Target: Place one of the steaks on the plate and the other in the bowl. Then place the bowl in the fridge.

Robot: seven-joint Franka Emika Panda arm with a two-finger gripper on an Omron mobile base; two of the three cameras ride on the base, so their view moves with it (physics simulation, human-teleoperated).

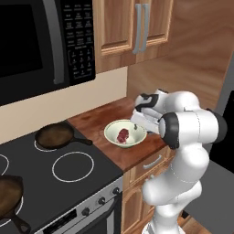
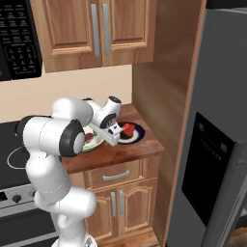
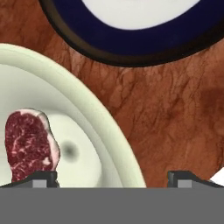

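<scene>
The pale cream-green bowl point(image 1: 124, 133) sits on the wooden counter with one raw red steak point(image 1: 122, 135) in it. In the hand view the bowl's rim point(image 3: 89, 103) curves past that steak point(image 3: 29, 145). To its right lies the dark navy plate point(image 2: 137, 133) carrying a small bright-red object point(image 2: 128, 129); its bluish rim point(image 3: 131, 43) crosses the top of the hand view. My gripper point(image 3: 113, 179) hangs low over the bowl's right edge, open and holding nothing, one fingertip point(image 3: 43, 178) over the bowl's inside, the other over bare counter. The tall grey fridge point(image 2: 219, 120) stands at the right.
Two dark skillets point(image 1: 55, 135) point(image 1: 8, 194) rest on the black stove point(image 1: 73, 167) left of the counter. A black microwave point(image 1: 41, 41) and wooden cabinets point(image 1: 132, 27) hang above. A wooden side panel point(image 2: 166, 87) separates the counter from the fridge.
</scene>
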